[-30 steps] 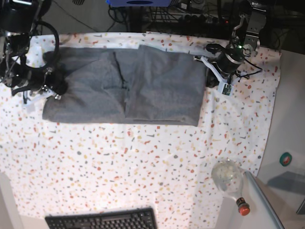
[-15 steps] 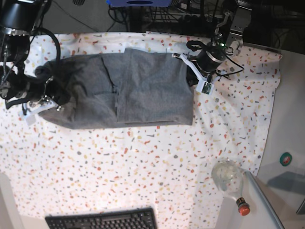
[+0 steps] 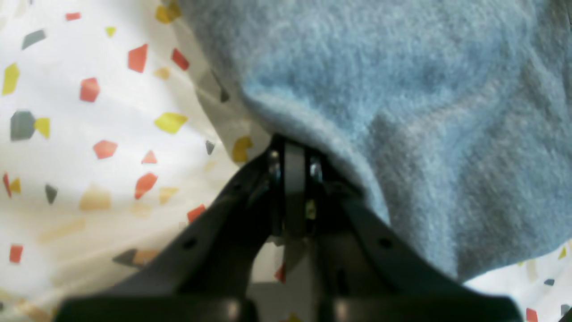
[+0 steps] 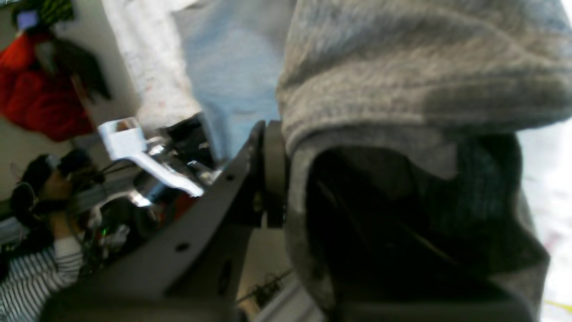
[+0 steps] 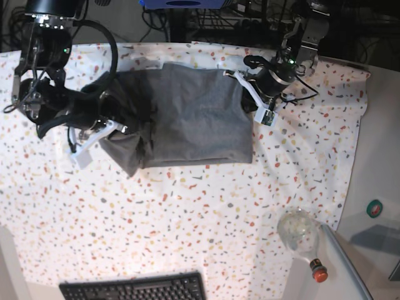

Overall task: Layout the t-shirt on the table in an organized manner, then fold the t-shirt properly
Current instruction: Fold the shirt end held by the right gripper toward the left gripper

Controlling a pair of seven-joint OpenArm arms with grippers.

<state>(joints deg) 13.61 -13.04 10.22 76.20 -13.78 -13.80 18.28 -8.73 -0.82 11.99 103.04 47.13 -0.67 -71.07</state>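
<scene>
The heather-grey t-shirt (image 5: 194,119) lies across the far half of the speckled table (image 5: 187,219). Its left end is bunched and lifted off the cloth. My right gripper (image 5: 120,128), on the left of the base view, is shut on that raised end. In the right wrist view the t-shirt (image 4: 402,67) drapes over the gripper (image 4: 272,134) and hides one finger. My left gripper (image 5: 245,94) is shut on the shirt's right edge. The left wrist view shows that gripper (image 3: 290,152) pinching the hem of the t-shirt (image 3: 402,89) just above the table (image 3: 89,134).
A black keyboard (image 5: 134,289) sits at the near edge. A clear bottle with a red cap (image 5: 300,237) lies at the near right, beside a plain grey side surface (image 5: 381,181). Cables and equipment line the far edge. A person in a striped top (image 4: 27,268) stands beyond the table.
My right gripper has carried the shirt's left end up and to the right, so the shirt is narrower and bunched there. My left gripper shifted left with the right edge, then held.
</scene>
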